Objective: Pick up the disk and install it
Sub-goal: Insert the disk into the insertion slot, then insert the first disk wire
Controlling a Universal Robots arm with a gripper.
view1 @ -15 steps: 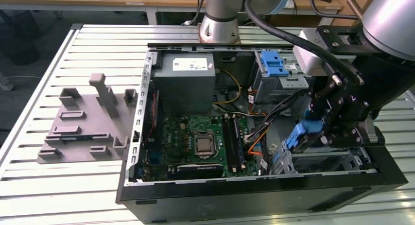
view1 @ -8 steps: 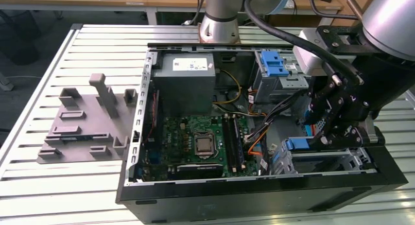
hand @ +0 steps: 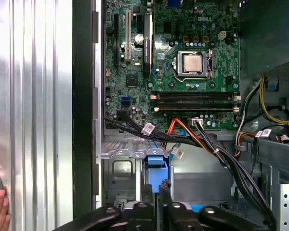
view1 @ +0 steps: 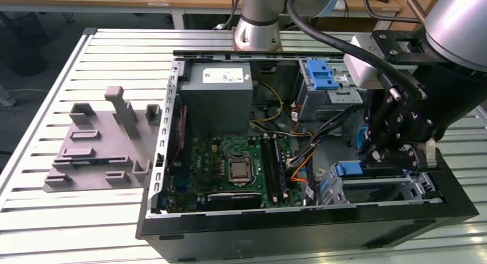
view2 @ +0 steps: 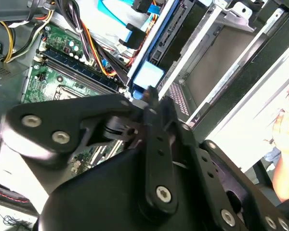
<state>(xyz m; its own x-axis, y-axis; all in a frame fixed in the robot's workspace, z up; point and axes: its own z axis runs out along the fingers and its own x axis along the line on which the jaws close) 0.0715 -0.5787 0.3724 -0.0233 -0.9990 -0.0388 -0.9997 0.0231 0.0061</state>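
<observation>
Gripper point(hand: 158, 188), fingers together, meets the disk point(view2: 148, 77) in its cage point(hand: 118, 169); off-axis force may jam it or snag nearby cables point(hand: 221, 155).

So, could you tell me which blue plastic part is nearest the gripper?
The blue tab in the drive cage right beside the gripper; the blue latch atop the other cage, by the power supply, is farther off.

- You see the open computer case point(view1: 304, 230) lying on the slatted desk point(view1: 76, 230), its green circuit board point(view1: 236, 167) facing up.
- Your gripper point(view1: 397, 155) hangs over the metal drive cage point(view1: 388, 187) at the exterior view's right, just beside a blue tab point(view1: 350, 169).
- A grey moulded tray point(view1: 99, 147) sits at the exterior view's left.
</observation>
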